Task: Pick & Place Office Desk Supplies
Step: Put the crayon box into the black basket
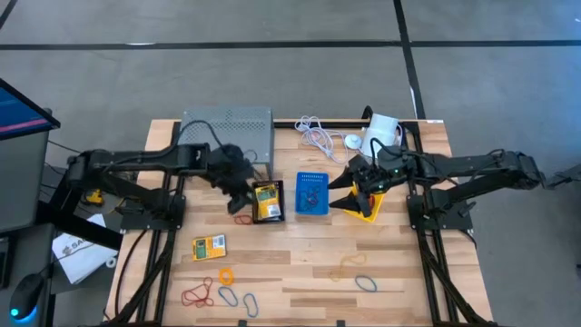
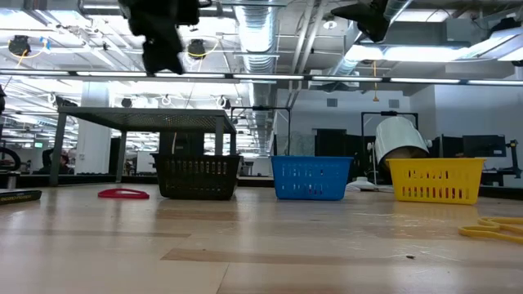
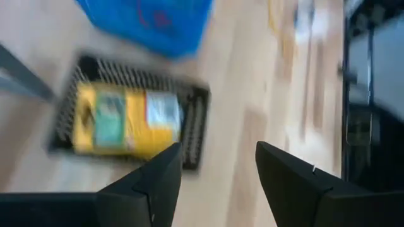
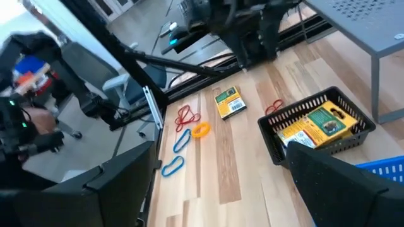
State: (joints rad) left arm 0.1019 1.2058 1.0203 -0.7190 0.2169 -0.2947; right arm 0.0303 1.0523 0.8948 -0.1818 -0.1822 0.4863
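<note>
Overhead, left gripper (image 1: 238, 202) hovers empty at 9 o'clock of the black mesh plastic bin (image 1: 277, 187) holding a yellow card packet (image 1: 266, 203).
Left wrist: fingers (image 3: 151, 180) partly apart.
Right gripper (image 1: 360, 198): open.
Packet likely light, stiff; pinch edges.

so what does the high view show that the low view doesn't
Only the high view: the yellow card packet lying inside the black bin, a second packet loose on the table, the coloured loops near the front edge, and the white cable.

Only the low view: the room behind, with ceiling ducts and a steel table.

Both: the black bin, blue bin and yellow bin in a row, and a red loop beside the black bin.
</note>
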